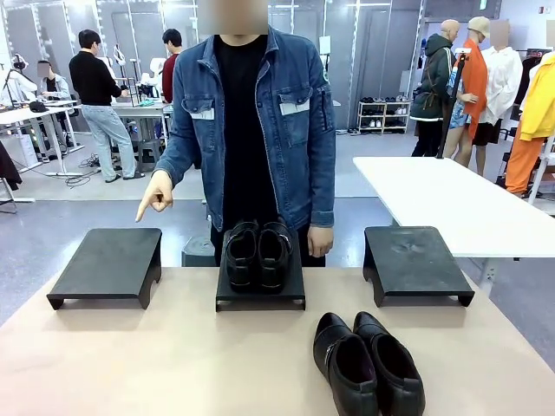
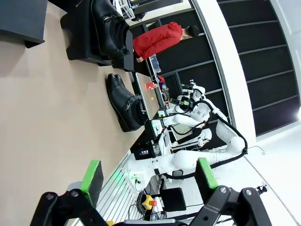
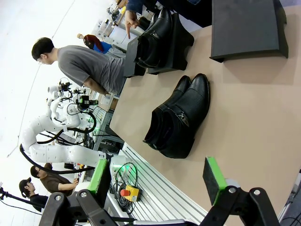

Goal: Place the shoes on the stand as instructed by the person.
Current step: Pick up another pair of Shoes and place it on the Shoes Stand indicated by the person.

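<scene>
Pointing seemingly at the left stand point(image 1: 108, 263), the person point(image 1: 251, 113) stands; a shoe pair point(image 1: 257, 254) tops the middle stand point(image 1: 260, 296), a second pair point(image 1: 368, 364) the table point(image 1: 156, 364); left gripper point(image 2: 149, 179) and right gripper point(image 3: 156, 176) gape wide.

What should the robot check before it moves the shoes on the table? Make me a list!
1. The person's hand points a finger down toward the left stand: ok.
2. The left stand's top is bare, with room for a pair: ok.
3. The loose shoes lie side by side on the table, apart from every stand: ok.
4. The middle stand holds the other pair, so it is taken: ok.
5. The left gripper and the right gripper are open with nothing between the pads: ok.
6. Whether one gripper can lift both shoes together: cannot tell.
</scene>
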Robot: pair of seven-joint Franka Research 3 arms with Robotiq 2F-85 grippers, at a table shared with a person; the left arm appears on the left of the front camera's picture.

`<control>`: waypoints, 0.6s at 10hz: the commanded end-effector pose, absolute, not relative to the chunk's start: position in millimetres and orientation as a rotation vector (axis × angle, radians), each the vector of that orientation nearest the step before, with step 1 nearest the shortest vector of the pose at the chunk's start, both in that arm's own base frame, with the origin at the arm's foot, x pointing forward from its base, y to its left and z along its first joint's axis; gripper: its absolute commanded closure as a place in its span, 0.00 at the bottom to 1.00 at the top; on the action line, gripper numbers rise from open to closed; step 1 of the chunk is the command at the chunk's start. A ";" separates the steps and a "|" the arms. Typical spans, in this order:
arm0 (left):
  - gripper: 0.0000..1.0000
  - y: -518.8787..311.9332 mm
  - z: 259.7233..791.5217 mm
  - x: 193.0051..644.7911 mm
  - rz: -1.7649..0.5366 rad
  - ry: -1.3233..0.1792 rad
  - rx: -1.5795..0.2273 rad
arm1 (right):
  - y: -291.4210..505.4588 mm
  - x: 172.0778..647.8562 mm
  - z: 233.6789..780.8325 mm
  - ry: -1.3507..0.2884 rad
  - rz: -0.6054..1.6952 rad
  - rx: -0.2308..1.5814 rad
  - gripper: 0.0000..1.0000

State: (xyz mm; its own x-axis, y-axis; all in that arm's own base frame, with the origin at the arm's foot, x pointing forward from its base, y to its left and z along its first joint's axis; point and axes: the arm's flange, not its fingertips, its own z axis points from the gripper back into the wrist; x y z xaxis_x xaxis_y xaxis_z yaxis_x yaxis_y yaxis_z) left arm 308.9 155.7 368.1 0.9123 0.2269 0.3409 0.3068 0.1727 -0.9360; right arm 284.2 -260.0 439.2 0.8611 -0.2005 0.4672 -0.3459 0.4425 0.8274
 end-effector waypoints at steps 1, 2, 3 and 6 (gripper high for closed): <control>0.00 155.8 368.6 306.9 -0.066 -0.461 -1.420 | -260.4 283.6 440.7 -0.569 0.099 1.132 0.00; 0.00 155.8 368.6 306.9 -0.066 -0.461 -1.420 | -260.4 283.6 440.7 -0.569 0.099 1.132 0.00; 0.00 155.8 368.6 306.9 -0.066 -0.461 -1.420 | -260.4 283.6 440.7 -0.569 0.099 1.132 0.00; 0.00 156.0 368.1 308.8 -0.059 -0.457 -1.411 | -260.4 283.6 440.7 -0.569 0.099 1.132 0.00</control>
